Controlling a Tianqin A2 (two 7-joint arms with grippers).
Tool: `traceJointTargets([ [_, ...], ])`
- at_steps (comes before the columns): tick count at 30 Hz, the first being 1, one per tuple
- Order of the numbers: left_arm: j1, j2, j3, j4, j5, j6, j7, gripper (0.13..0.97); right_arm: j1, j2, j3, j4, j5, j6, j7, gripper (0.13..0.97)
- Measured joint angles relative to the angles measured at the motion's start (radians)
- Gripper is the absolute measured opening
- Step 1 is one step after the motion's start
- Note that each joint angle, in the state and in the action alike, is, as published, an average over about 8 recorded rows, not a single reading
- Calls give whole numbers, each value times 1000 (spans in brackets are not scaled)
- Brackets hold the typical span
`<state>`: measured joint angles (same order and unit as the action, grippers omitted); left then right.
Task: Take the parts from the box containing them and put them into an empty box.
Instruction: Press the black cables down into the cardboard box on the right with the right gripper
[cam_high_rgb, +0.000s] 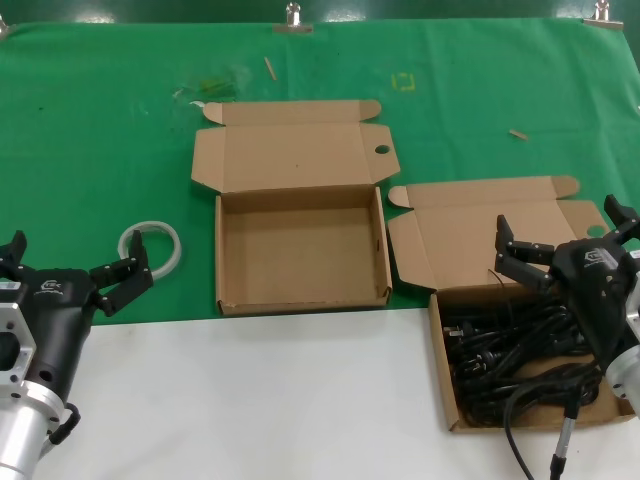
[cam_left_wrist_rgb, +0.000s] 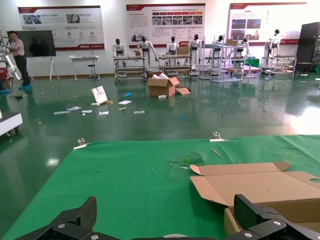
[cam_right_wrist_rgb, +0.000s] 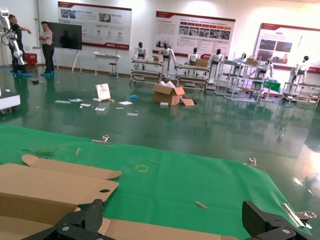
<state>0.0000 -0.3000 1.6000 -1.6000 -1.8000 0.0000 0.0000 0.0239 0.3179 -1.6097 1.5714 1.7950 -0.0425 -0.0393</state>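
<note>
Black power cords (cam_high_rgb: 520, 345) lie bundled in the open brown box (cam_high_rgb: 441, 362) at the right, which straddles the white table and the green cloth. The empty brown box (cam_high_rgb: 300, 245) stands open at the middle, with its lid flap (cam_high_rgb: 295, 150) laid back. My right gripper (cam_high_rgb: 562, 240) is open and empty, raised over the far edge of the cord box. My left gripper (cam_high_rgb: 75, 262) is open and empty at the left, near the tape ring. The empty box's flap shows in the left wrist view (cam_left_wrist_rgb: 260, 185) and in the right wrist view (cam_right_wrist_rgb: 50, 182).
A whitish tape ring (cam_high_rgb: 150, 246) lies on the green cloth (cam_high_rgb: 100, 130) just left of the empty box. The white table (cam_high_rgb: 250, 400) runs along the front. Small scraps (cam_high_rgb: 517, 133) lie on the cloth at the back. Clips (cam_high_rgb: 293, 18) hold the cloth's far edge.
</note>
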Motion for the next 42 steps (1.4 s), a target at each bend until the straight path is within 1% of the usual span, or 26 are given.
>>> traceJointTargets([
  [37, 0, 0, 0, 0, 0, 0, 0, 966, 0, 0, 0, 0, 0, 0, 0, 966],
  [42, 0, 0, 0, 0, 0, 0, 0, 940, 0, 0, 0, 0, 0, 0, 0, 966],
])
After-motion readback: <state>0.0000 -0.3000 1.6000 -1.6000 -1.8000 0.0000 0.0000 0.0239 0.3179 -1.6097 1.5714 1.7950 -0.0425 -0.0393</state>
